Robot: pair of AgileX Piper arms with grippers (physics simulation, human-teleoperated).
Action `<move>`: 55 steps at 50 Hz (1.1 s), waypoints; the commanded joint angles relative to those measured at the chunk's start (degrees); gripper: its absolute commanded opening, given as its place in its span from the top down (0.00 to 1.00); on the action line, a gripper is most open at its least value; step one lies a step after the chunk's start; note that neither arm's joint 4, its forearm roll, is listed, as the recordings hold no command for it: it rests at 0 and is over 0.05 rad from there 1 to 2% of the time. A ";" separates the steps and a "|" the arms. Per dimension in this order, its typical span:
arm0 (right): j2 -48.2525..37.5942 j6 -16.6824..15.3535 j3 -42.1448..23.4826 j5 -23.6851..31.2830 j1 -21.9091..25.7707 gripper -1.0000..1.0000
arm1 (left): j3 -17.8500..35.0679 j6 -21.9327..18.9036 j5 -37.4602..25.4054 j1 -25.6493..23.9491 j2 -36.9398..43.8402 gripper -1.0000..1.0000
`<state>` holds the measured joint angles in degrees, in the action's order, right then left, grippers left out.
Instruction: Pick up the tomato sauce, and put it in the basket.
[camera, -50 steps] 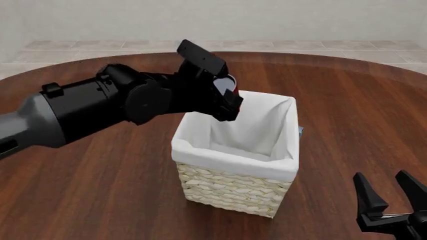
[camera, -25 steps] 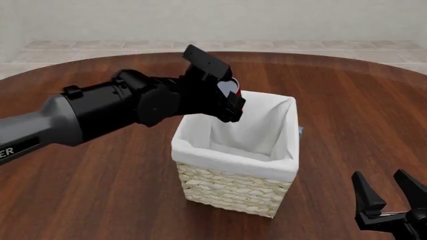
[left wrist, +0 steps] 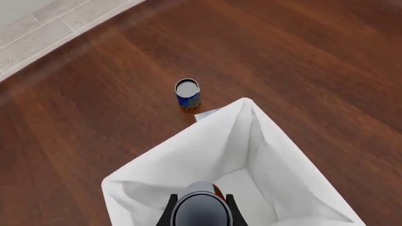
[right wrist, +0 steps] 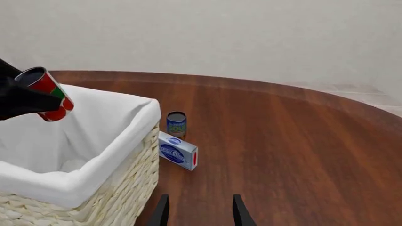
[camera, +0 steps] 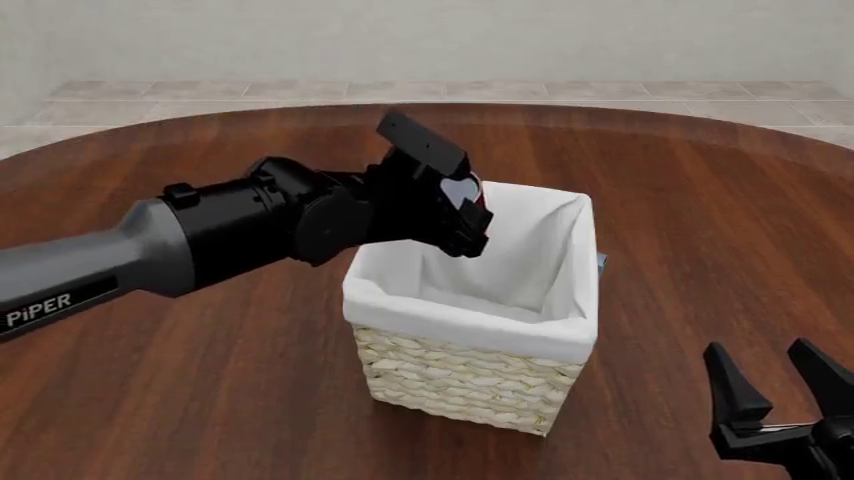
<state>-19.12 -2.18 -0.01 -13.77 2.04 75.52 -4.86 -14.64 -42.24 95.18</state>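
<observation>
Scene: two black robot arms are working at a round, dark wooden table (camera: 200, 400); the basket is serving as the landmark for every place below.
Basket (camera: 470, 375): a square, pale woven wicker basket is standing upright near the middle of the table, with a white cloth liner (camera: 521, 260) folding over its rim; its inside is showing only white cloth.
Left arm: it is reaching in from the left side of the basket, with its wrist hanging above the basket's far left corner.
Left gripper (camera: 461, 205): its fingers (left wrist: 229, 207) are pinching the tomato sauce from both sides, holding it in the air.
Tomato sauce (right wrist: 45, 94): the small can with a red label, green band and grey metal top is tilting in the grip, hanging just above the basket's opening, inside the rim line near the far left corner and touching neither liner nor wicker.
Right gripper (right wrist: 197, 212): it is hovering low over the table, in front of the basket and off to its right, well apart from it, with its two fingers spread wide and nothing between them.
Blue can (right wrist: 176, 123): a small can with a blue label is standing upright on the table just behind the basket's far right corner.
Small box (right wrist: 178, 150): a blue-and-white carton with a red end is lying flat between the blue can and the basket, just beside the wicker.
</observation>
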 commanded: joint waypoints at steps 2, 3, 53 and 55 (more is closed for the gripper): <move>0.52 -0.02 0.00 0.35 -0.09 0.00 | -0.48 -1.25 1.23 -0.36 0.86 1.00; 0.51 -0.02 0.00 0.35 -0.09 0.00 | -0.39 -1.18 1.18 -0.45 1.02 1.00; -0.20 -0.26 0.00 -0.15 0.17 0.00 | -1.41 -0.22 -2.18 -2.95 -5.41 0.00; 0.11 -0.26 0.00 0.15 0.13 0.00 | -1.41 -0.15 -2.40 -3.02 -5.83 0.00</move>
<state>-19.09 -2.35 -0.01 -13.73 2.15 74.09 -5.26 -15.98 -44.85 91.06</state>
